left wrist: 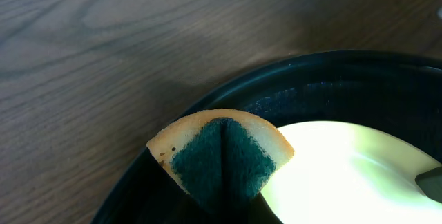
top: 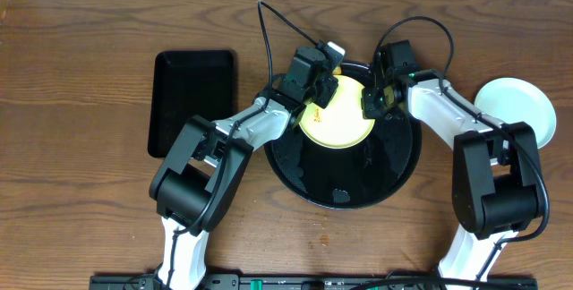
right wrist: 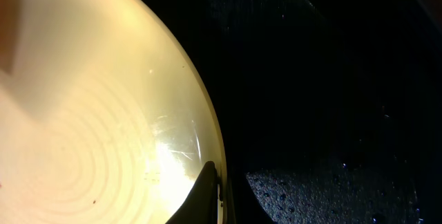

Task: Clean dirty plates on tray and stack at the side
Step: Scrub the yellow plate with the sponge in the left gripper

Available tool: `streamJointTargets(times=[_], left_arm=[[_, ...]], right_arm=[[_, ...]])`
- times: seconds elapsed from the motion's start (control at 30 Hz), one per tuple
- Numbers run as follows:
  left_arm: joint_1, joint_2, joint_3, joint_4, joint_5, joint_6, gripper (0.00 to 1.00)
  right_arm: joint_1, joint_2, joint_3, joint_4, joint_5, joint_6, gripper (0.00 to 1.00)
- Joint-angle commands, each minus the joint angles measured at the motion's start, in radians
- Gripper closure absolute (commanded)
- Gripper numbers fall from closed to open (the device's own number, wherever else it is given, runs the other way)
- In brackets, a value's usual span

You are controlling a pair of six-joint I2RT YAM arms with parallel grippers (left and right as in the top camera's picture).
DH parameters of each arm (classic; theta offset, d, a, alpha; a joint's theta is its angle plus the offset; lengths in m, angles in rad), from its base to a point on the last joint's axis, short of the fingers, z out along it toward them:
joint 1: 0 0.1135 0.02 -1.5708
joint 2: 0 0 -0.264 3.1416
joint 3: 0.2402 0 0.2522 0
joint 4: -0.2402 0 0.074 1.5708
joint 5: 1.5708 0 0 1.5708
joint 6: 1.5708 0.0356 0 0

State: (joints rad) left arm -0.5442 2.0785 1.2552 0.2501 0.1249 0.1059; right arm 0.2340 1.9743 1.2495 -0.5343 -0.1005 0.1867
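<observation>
— Since the yellow plate (top: 336, 122) is the thing being worked on, where does it lie?

— Inside the round black tray (top: 345, 191), on the tray's far half. That tray sits about midway between the left and right edges of the counter (top: 89, 200), a little toward the far edge.

— What has hold of it?

— The right fingers (right wrist: 202, 195) are drawn narrow on its right rim. One dark finger lies on the plate's inner face at the very edge, and its partner blends into the black tray behind.

— And the other arm?

— The left fingers (top: 315, 82) clamp a sponge (left wrist: 221, 158) bent along a crease. Its green scouring face shows to the wrist camera, with a yellow foam edge around it carrying a few brown specks. It sits at the plate's far-left rim, by the tray's wall; whether it touches the plate I cannot tell.

— How does the plate look?

— Glossy, with faint concentric rings and a couple of tiny dark specks. The tray floor beside it is beaded with drops.

— Anything farther out?

— A pale plate (top: 512, 108) rests near the right edge of the counter. A rectangular black tray (top: 192, 98) lies toward the left edge, well apart from the round one.
</observation>
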Motion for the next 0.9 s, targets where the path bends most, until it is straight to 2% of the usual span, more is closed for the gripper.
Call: streamJointTargets(times=[0.0,0.27,0.87], left_arm=[[0.004,0.016,0.008,0.014,-0.005,0.008,0.93],[0.004,-0.033,0.009,0.042,-0.005,-0.061,0.93],[0.004,0.048,0.007,0.043,-0.061,-0.066,0.93]], right_arm=[[0.016,0.04,-0.034,-0.017,-0.039,0.008,0.99],[0.016,0.04,-0.034,-0.016,-0.039,0.008,0.99],[0.016,0.04,-0.034,-0.016,-0.039,0.008,0.99]])
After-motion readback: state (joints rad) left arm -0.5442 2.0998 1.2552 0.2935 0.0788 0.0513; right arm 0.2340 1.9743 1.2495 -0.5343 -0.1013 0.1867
